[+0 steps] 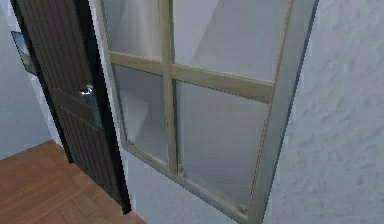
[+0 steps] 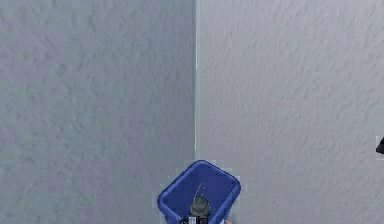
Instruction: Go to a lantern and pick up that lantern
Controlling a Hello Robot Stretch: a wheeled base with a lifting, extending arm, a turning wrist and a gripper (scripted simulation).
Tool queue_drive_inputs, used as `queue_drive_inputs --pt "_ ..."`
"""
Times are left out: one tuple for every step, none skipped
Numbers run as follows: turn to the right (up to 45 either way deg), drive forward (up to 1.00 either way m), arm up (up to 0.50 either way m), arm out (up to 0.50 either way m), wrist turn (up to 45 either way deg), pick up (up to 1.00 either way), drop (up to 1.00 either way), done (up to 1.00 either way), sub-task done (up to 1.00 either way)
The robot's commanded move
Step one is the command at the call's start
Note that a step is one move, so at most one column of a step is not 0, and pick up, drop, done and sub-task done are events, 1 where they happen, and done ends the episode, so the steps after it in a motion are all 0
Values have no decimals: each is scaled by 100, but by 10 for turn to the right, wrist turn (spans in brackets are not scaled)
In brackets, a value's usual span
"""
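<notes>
Forward view: a dark panelled door [image 1: 70, 90] with a silver handle [image 1: 87, 91] stands left of a pale-framed four-pane window [image 1: 172, 72] in a grey textured wall [image 1: 340, 130]. Arm side view: a blue plastic bin [image 2: 226, 190] stands at the wall corner [image 2: 196, 80], a small grey shape [image 2: 198, 207] inside it; whether that is the lantern, and how the jaws stand, cannot be told

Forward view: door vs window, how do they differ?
The door is dark and solid, while the window is pale-framed, with panes split by crossbars. The door reaches the wood floor; the window stops above it. The door carries a metal handle; no handle can be seen on the window. Both are upright rectangles, side by side.
</notes>
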Motion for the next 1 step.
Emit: queue_drive_inputs --pt "0 0 0 0 450 0 0 0 0"
